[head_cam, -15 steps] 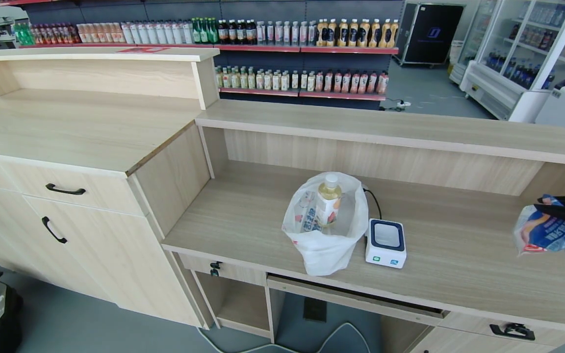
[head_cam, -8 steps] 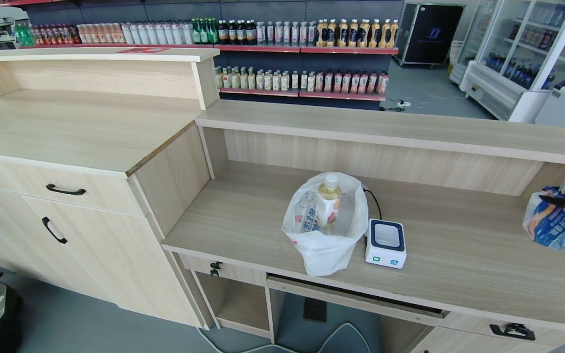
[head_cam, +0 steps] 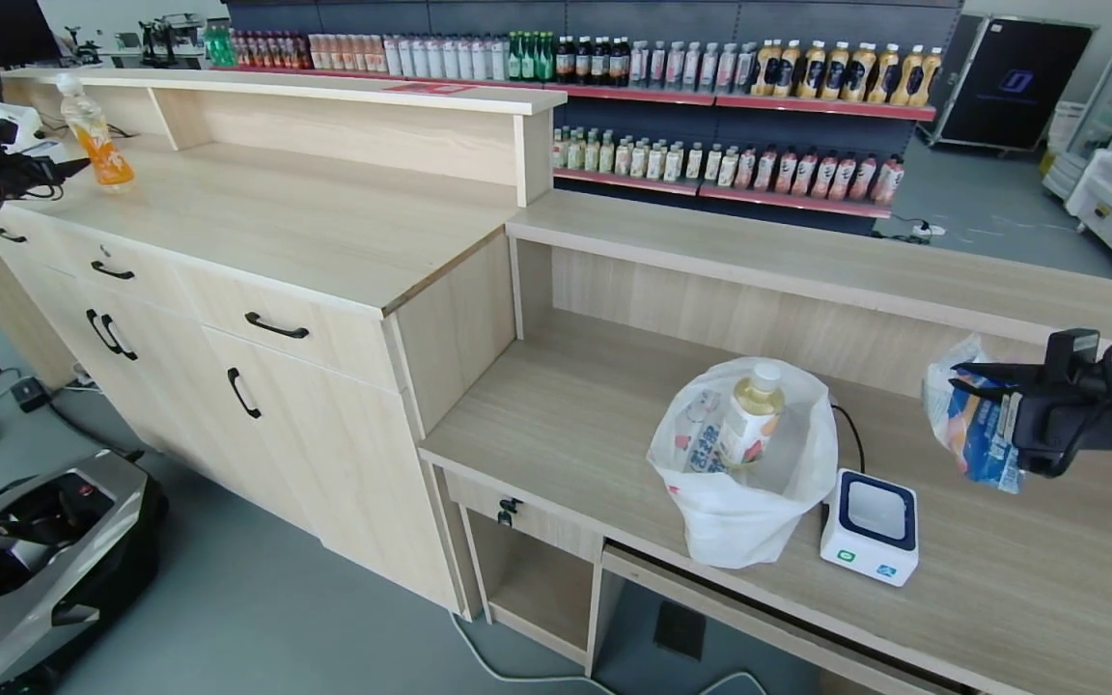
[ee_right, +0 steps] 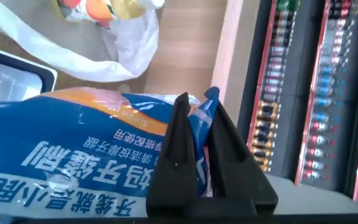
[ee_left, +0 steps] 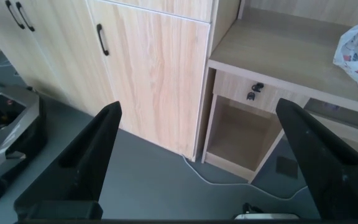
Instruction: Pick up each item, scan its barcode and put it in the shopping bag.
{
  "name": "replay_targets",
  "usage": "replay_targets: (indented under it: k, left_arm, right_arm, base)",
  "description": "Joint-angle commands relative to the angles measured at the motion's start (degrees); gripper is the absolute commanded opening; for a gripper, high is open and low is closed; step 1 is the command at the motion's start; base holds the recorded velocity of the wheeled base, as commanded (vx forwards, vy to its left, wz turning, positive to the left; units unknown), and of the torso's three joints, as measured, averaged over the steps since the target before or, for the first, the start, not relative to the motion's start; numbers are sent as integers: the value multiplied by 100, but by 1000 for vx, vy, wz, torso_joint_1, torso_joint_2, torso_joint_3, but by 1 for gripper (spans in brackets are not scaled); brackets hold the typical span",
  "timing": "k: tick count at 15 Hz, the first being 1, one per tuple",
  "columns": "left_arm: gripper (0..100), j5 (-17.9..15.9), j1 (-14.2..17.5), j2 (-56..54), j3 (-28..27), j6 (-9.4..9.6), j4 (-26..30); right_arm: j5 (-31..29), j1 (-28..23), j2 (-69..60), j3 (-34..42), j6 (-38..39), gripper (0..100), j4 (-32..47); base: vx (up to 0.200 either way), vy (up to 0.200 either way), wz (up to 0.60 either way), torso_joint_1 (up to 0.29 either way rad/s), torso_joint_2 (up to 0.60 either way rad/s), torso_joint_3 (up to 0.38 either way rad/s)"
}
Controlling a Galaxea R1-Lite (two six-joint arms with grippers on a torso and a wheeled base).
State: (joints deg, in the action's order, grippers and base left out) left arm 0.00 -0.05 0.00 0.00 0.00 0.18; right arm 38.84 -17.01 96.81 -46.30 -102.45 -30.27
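Your right gripper (head_cam: 986, 384) hangs in the air over the right part of the lower surface (head_cam: 566, 425). Its fingers (ee_right: 178, 146) are clenched on the upper seam of the blue interdental brush packet (head_cam: 969, 430). The packet hangs free from the fingers, above the surface. It is to the right of the scanner (head_cam: 870, 526) and well apart from the shopping bag (head_cam: 725, 526). In the right wrist view you look along the packet's printed blue and orange face. Past it are a corner of the scanner and the white plastic of the bag.

The shopping bag stands open on the lower surface, just beside the scanner, on its left side. Inside it a bottle (head_cam: 752, 415) with a yellowish drink and a white cap stands upright. One more packed item leans beside the bottle; what this item is, I cannot tell. The scanner is a small white box with a dark frame around its window, and the window is turned up. A black cable (head_cam: 847, 430) goes from behind it toward the back wall.

Your left gripper (ee_left: 197, 107) is raised, in front of the cabinet doors (ee_left: 160, 68) and over the grey floor (ee_left: 148, 180). Its fingers are released and spread wide apart.

On the raised surface (head_cam: 276, 222) at the left, far from the bag, an orange drink bottle (head_cam: 97, 130) stands upright. Behind all this, shelves (head_cam: 730, 97) carry rows of drink bottles.
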Motion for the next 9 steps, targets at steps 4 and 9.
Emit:
replay_targets:
  k: [4, 9]
  left_arm:
    - [100, 0, 5, 0, 0, 0, -1]
    - [100, 0, 5, 0, 0, 0, -1]
  right_arm:
    - [809, 22, 611, 95, -1937, 0, 803]
    - [765, -171, 691, 104, -3730, 0, 1559]
  base:
    - [0, 0, 0, 0, 0, 0]
    - [0, 0, 0, 0, 0, 0]
